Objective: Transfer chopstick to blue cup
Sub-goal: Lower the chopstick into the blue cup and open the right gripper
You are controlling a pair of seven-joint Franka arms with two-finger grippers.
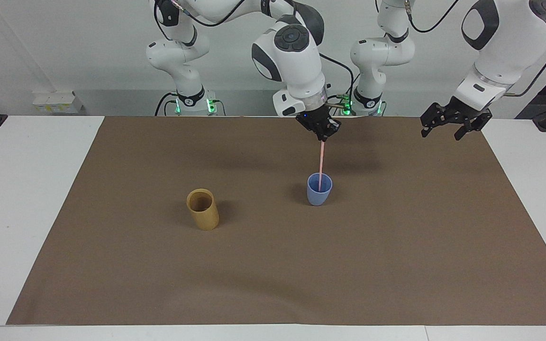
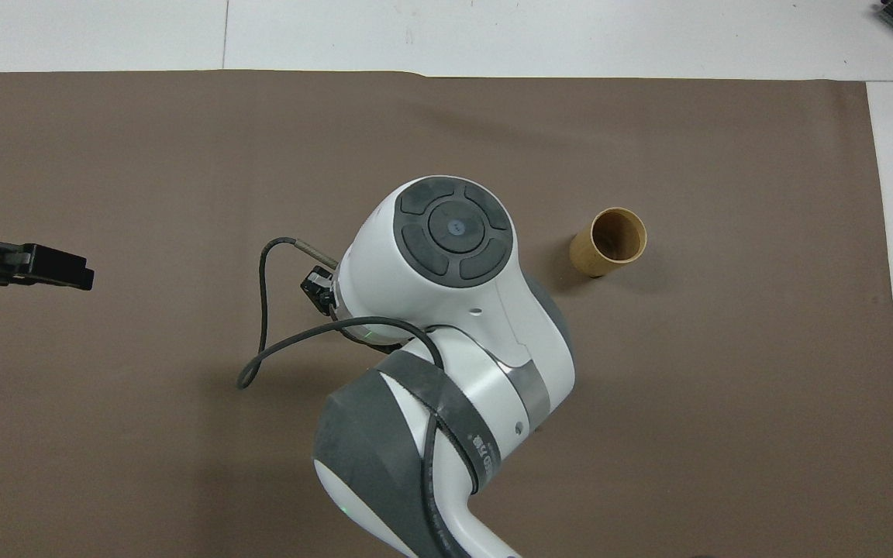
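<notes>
Facing view: the right gripper [image 1: 323, 136] is seen raised over the blue cup [image 1: 319, 189], its fingertips pinched together on the top end of the chopstick [image 1: 321, 161]. The pale-pink stick hangs almost upright from the grip, and its lower end is seen inside the cup's mouth; whether it touches the bottom cannot be told. The blue cup stands upright on the brown mat [image 1: 396, 246], about midway along the table.

A tan cylindrical cup [image 1: 203, 209] is found on the same mat, well apart from the blue cup, toward the right arm's end of the table and slightly farther from the robots than the blue cup. It stands upright with nothing seen in it.

The left gripper [image 1: 448, 129] is held in the air well apart from the blue cup, over the mat's edge toward the left arm's end of the table. Its fingers are spread wide and nothing is held between them; this arm waits.

In the overhead view the blue cup and the chopstick are covered by the right arm's wrist, so only the tan cup [image 2: 609, 242] and the dark tip of the left gripper [image 2: 43, 266] are shown on the mat [image 2: 725, 426].
</notes>
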